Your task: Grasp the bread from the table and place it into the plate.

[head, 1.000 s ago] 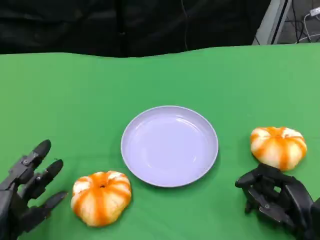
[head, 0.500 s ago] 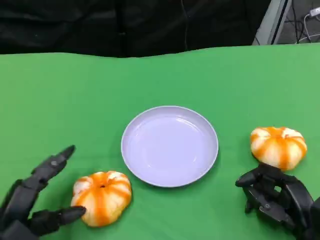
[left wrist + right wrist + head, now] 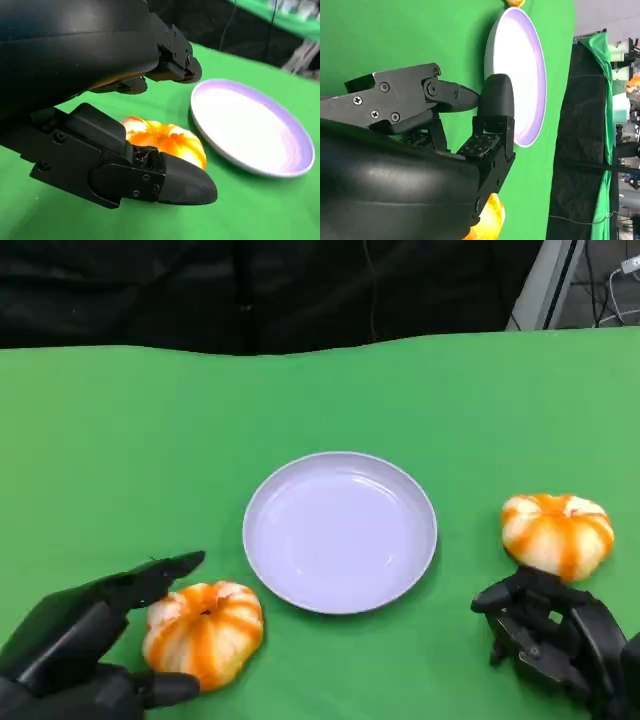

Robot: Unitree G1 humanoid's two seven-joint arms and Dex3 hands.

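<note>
Bread (image 3: 203, 633) on green worktop (image 3: 120, 440), just left of empty plate (image 3: 340, 531). Left robot hand (image 3: 85, 640) spread around it, holding nothing; close evenly round its sides before lifting.

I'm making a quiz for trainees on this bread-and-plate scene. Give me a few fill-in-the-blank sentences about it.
1. The plate holds ____ pieces of bread.
2. The left hand has its fingers on either side of the ____ bread.
3. The right bread lies just beyond the ____ hand.
4. The cloth is ____.

Missing words: no; left; right; green
</note>
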